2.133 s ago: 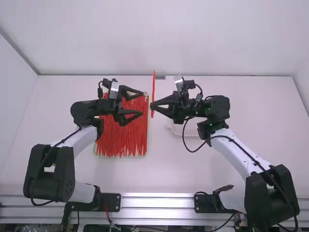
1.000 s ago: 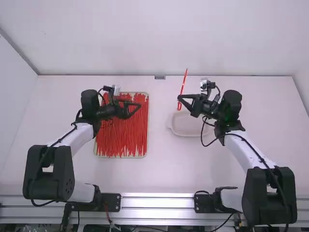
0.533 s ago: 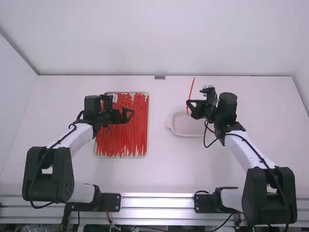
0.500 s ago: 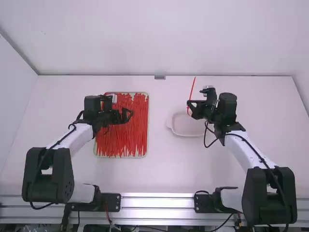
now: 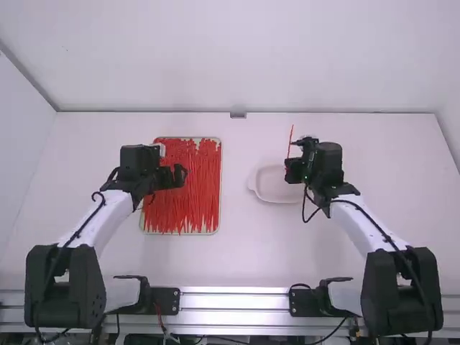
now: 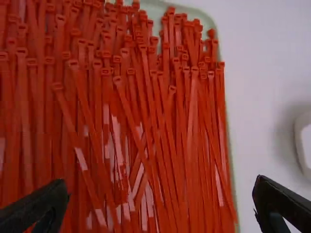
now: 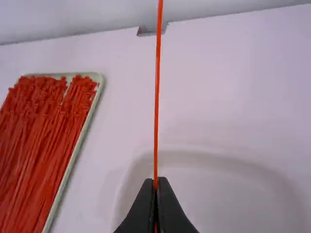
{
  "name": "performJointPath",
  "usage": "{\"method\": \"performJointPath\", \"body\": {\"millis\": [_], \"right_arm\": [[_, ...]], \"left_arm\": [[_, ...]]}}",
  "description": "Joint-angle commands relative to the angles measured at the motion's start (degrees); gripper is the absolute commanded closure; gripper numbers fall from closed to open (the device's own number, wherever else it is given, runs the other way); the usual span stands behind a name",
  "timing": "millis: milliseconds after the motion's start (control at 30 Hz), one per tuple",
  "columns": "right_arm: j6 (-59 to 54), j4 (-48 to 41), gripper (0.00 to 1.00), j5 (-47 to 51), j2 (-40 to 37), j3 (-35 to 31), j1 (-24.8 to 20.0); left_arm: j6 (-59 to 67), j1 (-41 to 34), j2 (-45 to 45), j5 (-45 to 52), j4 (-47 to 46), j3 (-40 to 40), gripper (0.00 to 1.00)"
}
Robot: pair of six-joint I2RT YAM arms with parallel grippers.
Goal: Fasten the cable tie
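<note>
Overhead: one red cable tie (image 5: 290,141) held upright at a white table (image 5: 237,230).
Right gripper (image 7: 156,182), jaws pinched closed on the tie's base, sits over the white dish (image 5: 267,190). Left gripper (image 6: 160,196), jaws wide and empty, hovers over the tray (image 5: 218,184) of ties (image 6: 146,121); a strip of table separates tray and dish.

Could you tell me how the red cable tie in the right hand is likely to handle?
The cable tie juts straight out of the shut right hand, so it is probably springy, not floppy. Being so thin, it likely weighs little and may pivot in the grip.
</note>
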Motion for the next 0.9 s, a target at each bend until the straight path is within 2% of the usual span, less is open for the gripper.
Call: {"method": "performJointPath", "body": {"millis": [0, 200, 433, 867], "right_arm": [[-1.2, -0.37, 1.0, 5.2, -0.92, -0.61, 1.14], [-1.2, 3.87, 1.0, 9.7, -0.92, -4.13, 2.73], [-0.96, 8.59, 1.0, 8.98, -0.92, -8.22, 1.11], [0.02, 8.0, 1.0, 9.09, -0.92, -8.24, 1.09]], "left_arm": [[1.31, 0.11, -3.15, -0.57, -1.01, 1.07, 0.01], [1.31, 0.15, -5.05, -0.59, -2.03, 1.07, 0.01], [1.31, 0.13, -5.07, -0.37, -2.47, 1.07, 0.01], [1.29, 0.11, -5.07, -0.37, -2.49, 1.07, 0.01]]}}
